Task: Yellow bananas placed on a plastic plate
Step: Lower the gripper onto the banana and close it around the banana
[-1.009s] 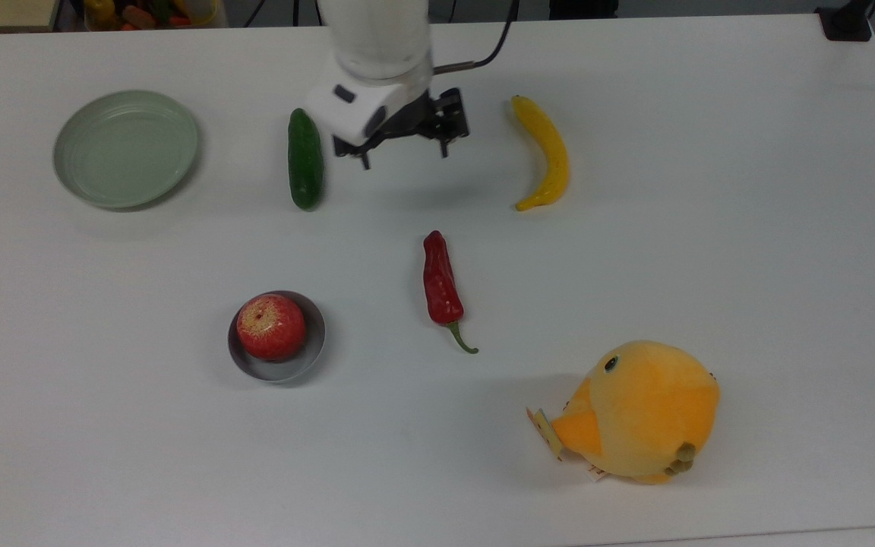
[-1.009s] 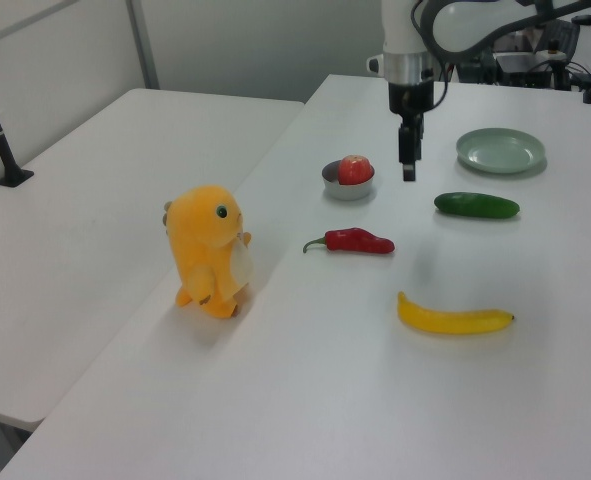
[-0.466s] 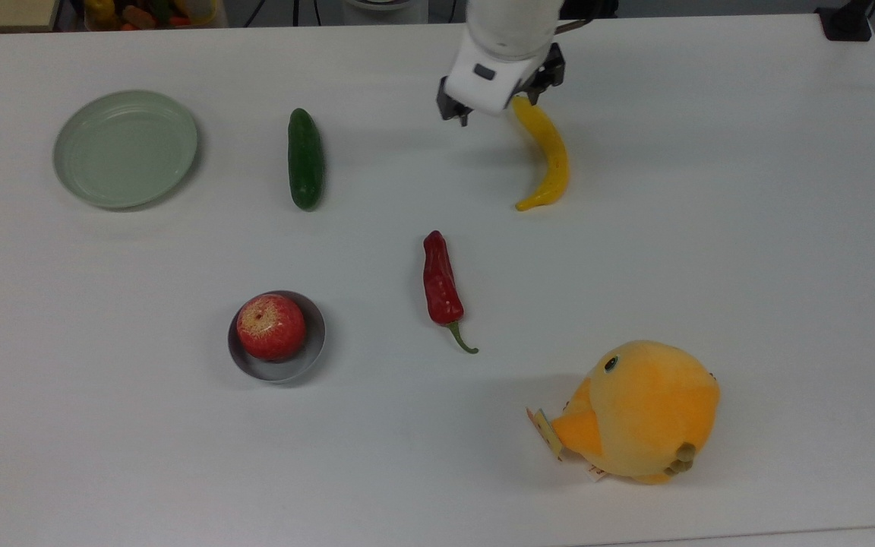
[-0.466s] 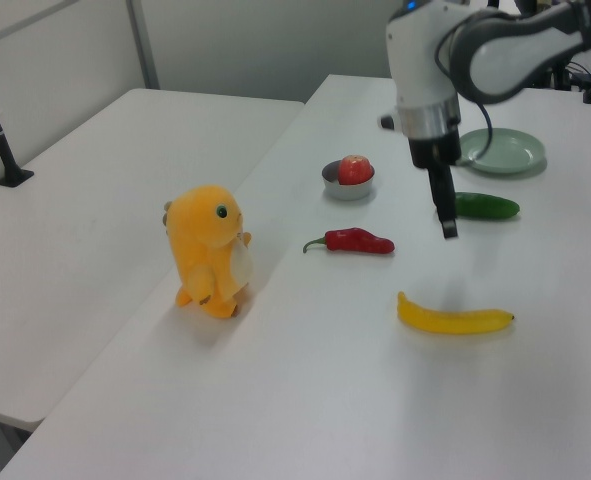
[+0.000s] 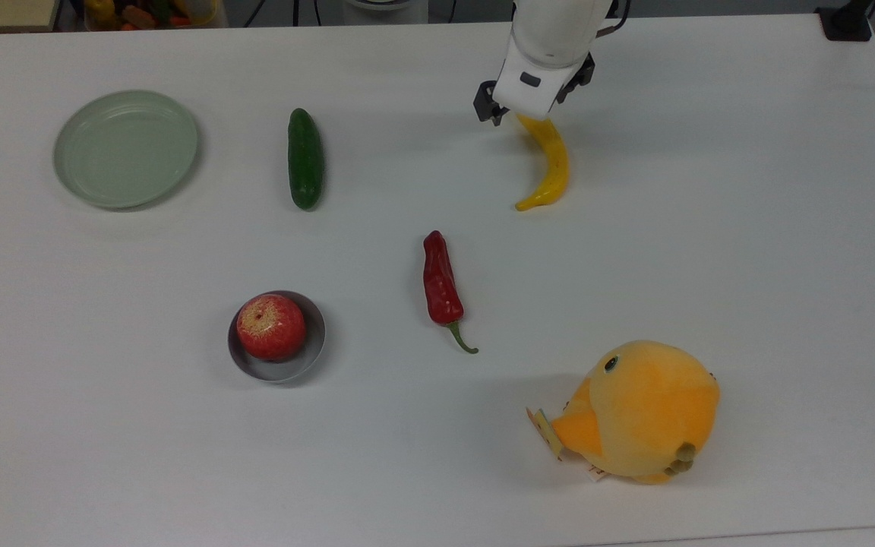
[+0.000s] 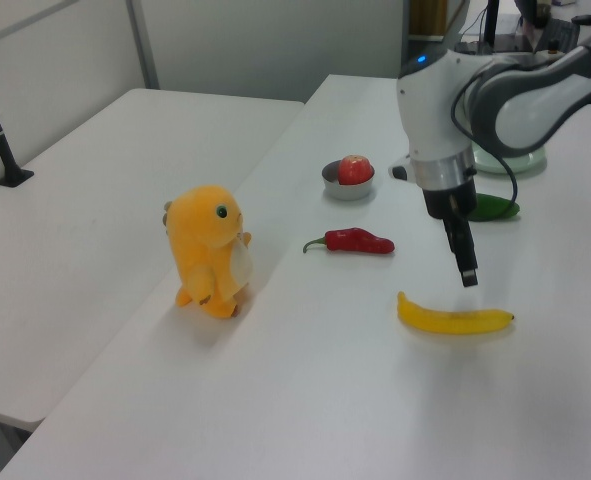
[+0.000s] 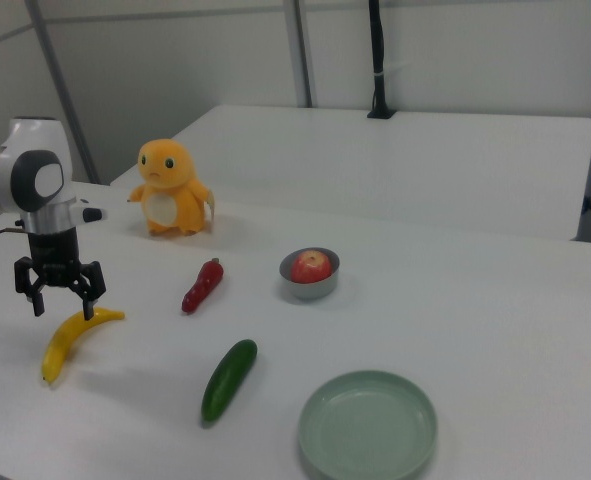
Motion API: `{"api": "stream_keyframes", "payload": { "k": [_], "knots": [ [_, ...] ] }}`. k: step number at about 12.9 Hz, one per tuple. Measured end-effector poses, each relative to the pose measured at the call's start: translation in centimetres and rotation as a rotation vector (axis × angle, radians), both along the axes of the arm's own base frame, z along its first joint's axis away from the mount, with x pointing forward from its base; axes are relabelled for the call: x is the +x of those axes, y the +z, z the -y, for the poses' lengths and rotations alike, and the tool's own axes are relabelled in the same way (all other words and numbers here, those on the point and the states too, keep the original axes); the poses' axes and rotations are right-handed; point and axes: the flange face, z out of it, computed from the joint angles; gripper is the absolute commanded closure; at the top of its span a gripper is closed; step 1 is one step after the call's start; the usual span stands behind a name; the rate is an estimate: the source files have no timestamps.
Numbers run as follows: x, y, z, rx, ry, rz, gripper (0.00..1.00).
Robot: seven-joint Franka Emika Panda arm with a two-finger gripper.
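The yellow banana [image 5: 550, 165] lies curved on the white table, right of centre at the back in the top view. My gripper [image 5: 530, 105] hangs just over its far end, which the gripper hides. In the right view the gripper [image 7: 62, 300] is open, its fingers spread above the banana [image 7: 69, 338] with nothing between them. In the left view the gripper [image 6: 467, 268] hovers a little above the banana [image 6: 453, 320]. The pale green plate [image 5: 126, 148] sits bare at the top view's far left, well away from the gripper.
A green cucumber [image 5: 305, 158] lies between plate and banana. A red chili [image 5: 441, 282] is mid-table. A grey bowl [image 5: 282, 368] holds a red apple [image 5: 271, 325]. The orange plush chick [image 5: 639, 410] stands at the front right.
The gripper has travelled from beside the cucumber toward the top view's right and come down over the banana's far end. The objects have not moved.
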Motion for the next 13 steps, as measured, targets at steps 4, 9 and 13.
{"api": "stream_keyframes", "payload": {
  "k": [4,9,13],
  "knots": [
    [-1.4,-2.3,-1.8,0.002,0.0,0.006,0.0],
    [-1.6,-4.8,-3.1,0.015,-0.026,0.025,0.0],
    [-1.7,-5.6,-3.7,0.018,-0.019,0.033,0.19]
  ]
}}
